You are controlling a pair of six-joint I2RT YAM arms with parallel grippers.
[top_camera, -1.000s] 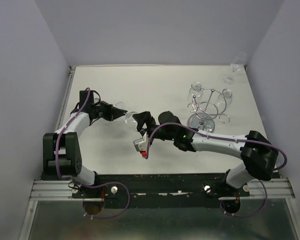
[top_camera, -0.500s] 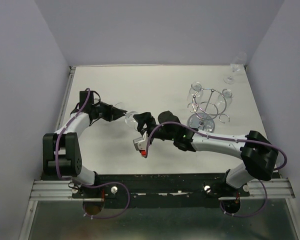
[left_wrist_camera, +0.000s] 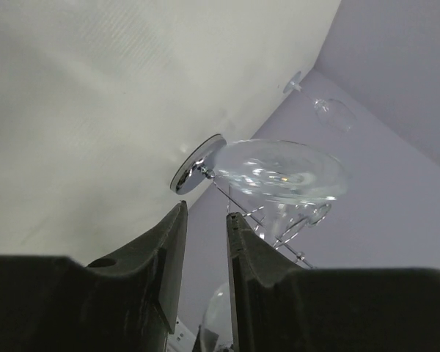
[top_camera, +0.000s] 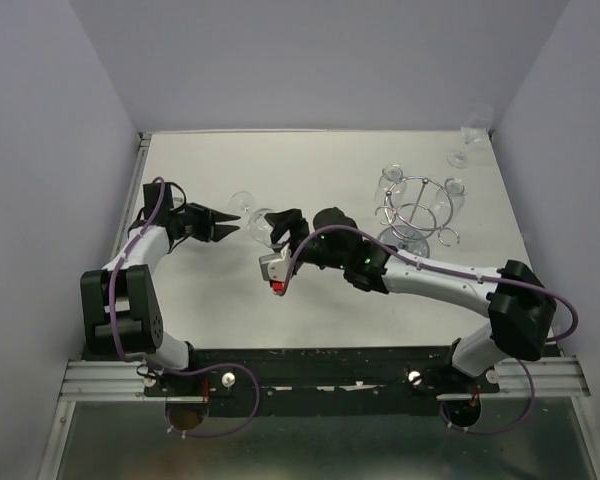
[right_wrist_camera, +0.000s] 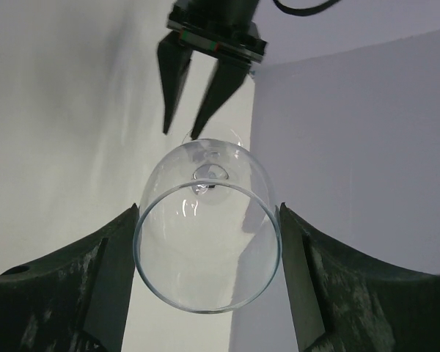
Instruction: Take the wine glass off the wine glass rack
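Observation:
The wine glass [top_camera: 246, 207] lies on its side in the air, left of the table's middle. My right gripper [top_camera: 270, 228] is shut on its bowl [right_wrist_camera: 207, 242]; both fingers press the bowl's sides. My left gripper [top_camera: 220, 228] stands open just left of the glass's foot, with nothing between its fingers. In the right wrist view the left gripper [right_wrist_camera: 180, 134] points at the foot from beyond. The left wrist view has the clear foot [left_wrist_camera: 286, 172] ahead of my left gripper [left_wrist_camera: 205, 213]. The wine glass rack [top_camera: 415, 215], chrome wire on a disc base [left_wrist_camera: 194, 165], stands at the right.
Two more glasses [top_camera: 391, 180] [top_camera: 453, 190] hang on the rack's arms. Another glass [top_camera: 470, 135] stands in the back right corner against the wall. Walls close the table on the left, back and right.
My left gripper has opened and drawn back to the left, off the glass's foot. The right gripper, still holding the bowl, has shifted a little left and away.

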